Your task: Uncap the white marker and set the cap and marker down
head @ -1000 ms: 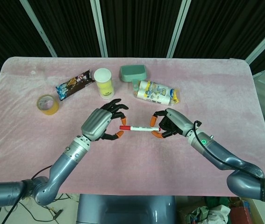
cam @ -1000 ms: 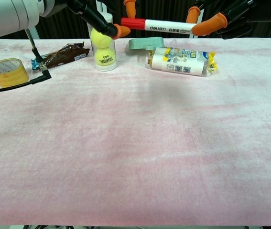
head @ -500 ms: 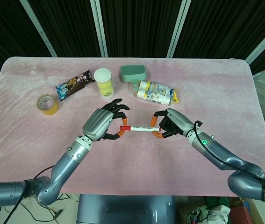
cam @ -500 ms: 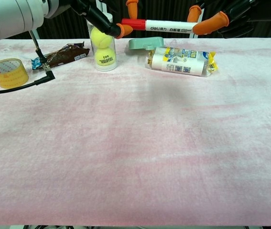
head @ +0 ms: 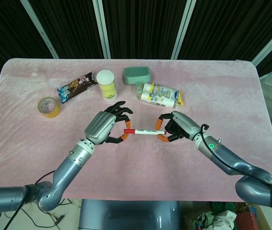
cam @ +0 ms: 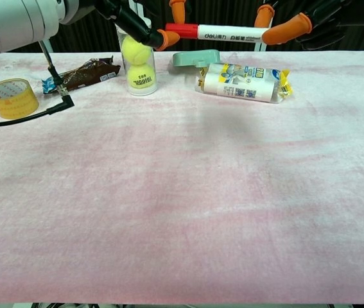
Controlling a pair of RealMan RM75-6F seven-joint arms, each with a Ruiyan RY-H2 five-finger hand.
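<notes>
Shifted a touch toward the right hand since a second ago, marker and both hands together, with the grip otherwise unchanged.

Head view: white marker with red cap (head: 143, 132) held level above the pink cloth-covered table (head: 251, 96), well in front of the blue-and-yellow printed packet (head: 161, 94). Left hand (head: 108, 125) pinching the red cap (head: 129, 130) between orange-tipped fingers, remaining fingers fanned out above. Right hand (head: 172, 127) clamped on the barrel's far end, fingers curled round it. Cap seemingly seated on the barrel, no gap visible. Judged as the pull-apart step, just before separation. Next move likely to call for a straight pull along the marker's axis, hands drawing apart, neither pinch slipping.

Chest view: same marker (cam: 223, 31) seen high at the top edge, above and in front of the packet (cam: 242, 82). Cap (cam: 182, 29) at the end nearer the left hand's orange fingertips (cam: 166, 40), one tip under it and one above. Right hand's orange fingertips (cam: 288, 29) pressed to the white barrel's other end; most of both hands cut off by the frame. Clear tube of yellow tennis balls (cam: 137, 63) and yellow tape roll (cam: 11, 97) to the left of the packet, untouched.
</notes>
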